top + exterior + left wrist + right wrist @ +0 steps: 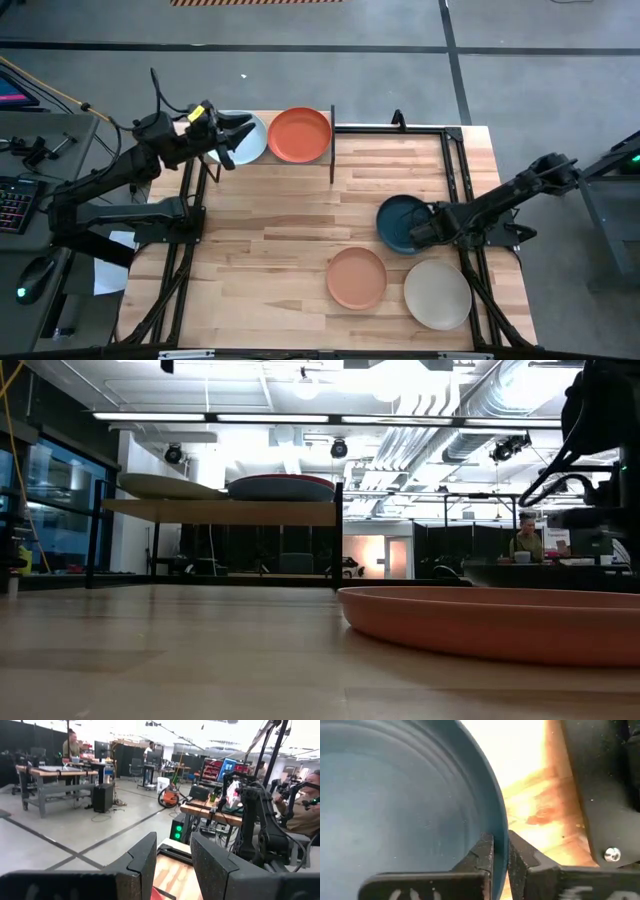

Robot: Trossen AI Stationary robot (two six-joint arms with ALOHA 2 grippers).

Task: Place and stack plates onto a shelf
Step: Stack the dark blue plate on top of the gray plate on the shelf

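Note:
The shelf (220, 512) stands at the table's far left and carries the pale mint-white plate (243, 138) and the red plate (300, 134), side by side. My left gripper (232, 142) hovers open above the pale plate; its wrist view looks out into the room. The dark teal plate (402, 222) is near the table's right edge with my right gripper (432, 229) shut on its rim. The salmon-orange plate (357, 277) and the cream plate (437, 293) lie flat on the table near its front edge. My right gripper pinches the dark teal plate's rim (499, 832) on the side toward the table's right edge. One finger (480, 857) is inside the plate and the other finger (522, 860) outside. It comes slanting down from the right. Whether the plate is off the table, I cannot tell.
A black metal frame (455, 160) runs along the table's far and right sides, close to the right arm. The shelf's black post (332, 150) stands beside the red plate. Bare wood (290, 215) lies between the shelf and the near plates.

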